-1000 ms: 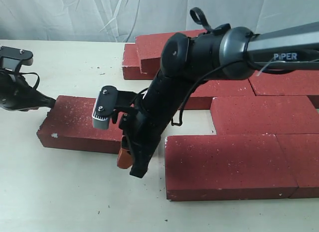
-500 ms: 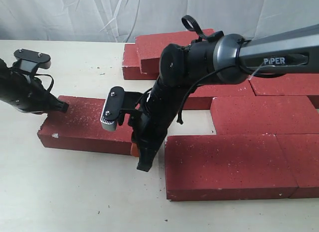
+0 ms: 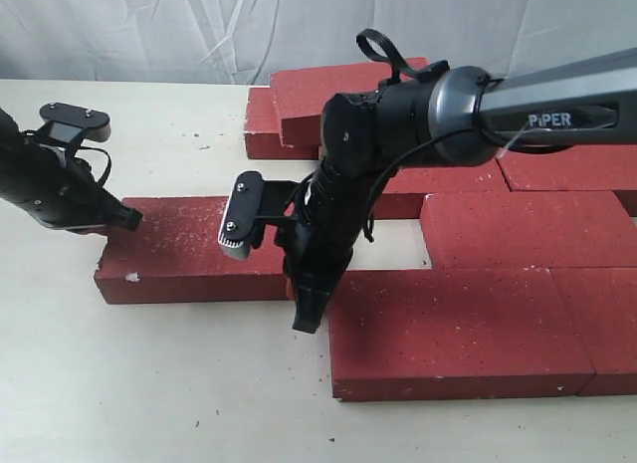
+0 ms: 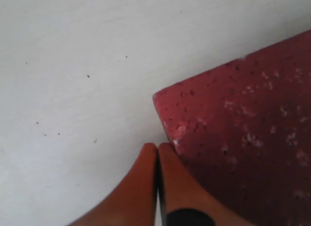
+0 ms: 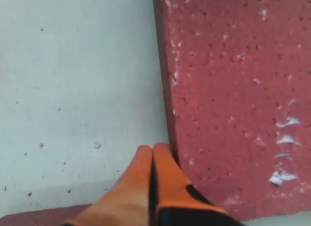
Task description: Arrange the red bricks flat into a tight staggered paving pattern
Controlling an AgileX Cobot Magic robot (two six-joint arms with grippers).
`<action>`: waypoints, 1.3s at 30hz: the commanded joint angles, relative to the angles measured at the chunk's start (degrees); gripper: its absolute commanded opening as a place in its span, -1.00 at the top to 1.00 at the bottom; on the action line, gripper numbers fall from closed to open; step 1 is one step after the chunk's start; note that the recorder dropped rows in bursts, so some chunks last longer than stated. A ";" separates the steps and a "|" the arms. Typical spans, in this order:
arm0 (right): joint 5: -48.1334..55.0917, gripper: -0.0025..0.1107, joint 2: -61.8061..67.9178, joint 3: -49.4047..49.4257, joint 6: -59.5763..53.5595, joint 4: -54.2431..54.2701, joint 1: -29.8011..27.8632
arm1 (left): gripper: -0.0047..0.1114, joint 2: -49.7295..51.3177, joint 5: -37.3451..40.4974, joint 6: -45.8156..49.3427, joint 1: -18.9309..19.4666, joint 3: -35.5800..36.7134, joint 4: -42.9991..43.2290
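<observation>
One loose red brick (image 3: 194,249) lies flat on the table, left of the laid red bricks (image 3: 458,324). My left gripper (image 3: 131,220) is shut and empty, its fingertips (image 4: 167,149) touching the side of that brick (image 4: 243,129) at its far-left corner. The right gripper (image 3: 307,322) points steeply down, shut and empty, in the gap between the loose brick's right end and the front laid brick. In the right wrist view its fingertips (image 5: 161,149) rest against the loose brick's (image 5: 233,90) front side, with a sliver of the laid brick (image 5: 29,220) at the picture's edge.
Laid bricks fill the right side: a front row (image 3: 607,314), a middle row (image 3: 528,229) and a back group (image 3: 338,95) with one brick lying on another. Bare table (image 3: 149,383) lies in front and to the left. A white curtain hangs behind.
The loose brick has slid right and turned square to the laid rows. Both grippers moved right with it, the left one staying at its far-left corner.
</observation>
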 commanded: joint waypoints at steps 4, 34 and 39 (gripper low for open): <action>9.19 0.97 -5.29 0.11 1.03 0.16 -0.53 | 0.92 -0.12 0.39 0.67 -0.32 -0.65 0.57; -12.69 0.97 -1.20 3.14 10.50 7.33 -12.53 | 0.92 0.01 -0.94 1.58 2.66 -0.50 -4.33; -14.94 0.97 0.39 3.14 10.11 6.79 -12.53 | 0.92 0.01 3.65 9.84 2.66 -0.50 -9.79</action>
